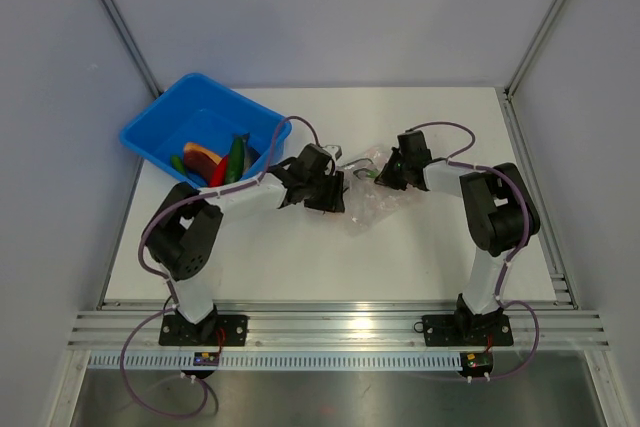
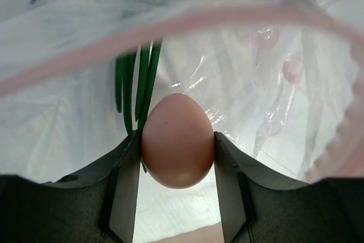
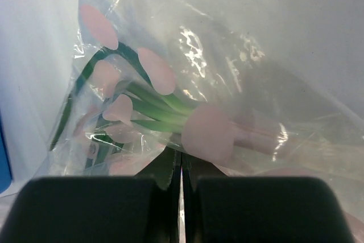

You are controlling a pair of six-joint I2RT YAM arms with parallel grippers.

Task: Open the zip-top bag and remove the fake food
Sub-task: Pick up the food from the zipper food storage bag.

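The clear zip-top bag (image 1: 372,199) lies crumpled on the white table between my two grippers. My left gripper (image 2: 177,152) reaches into its mouth and is shut on a pinkish egg (image 2: 177,140); the pink zip strip (image 2: 187,18) arcs above it. Green stalks (image 2: 139,83) lie behind the egg inside the bag. My right gripper (image 3: 183,166) is shut on the bag's plastic (image 3: 239,78) at its right side; a green onion shows through the pink-spotted film. In the top view the left gripper (image 1: 335,192) and right gripper (image 1: 385,175) flank the bag.
A blue bin (image 1: 160,132) stands at the back left with several toy foods in it: green vegetables (image 1: 236,157), a red piece and an orange-tan piece (image 1: 200,155). The table's metal frame rail (image 1: 340,327) runs along the near edge.
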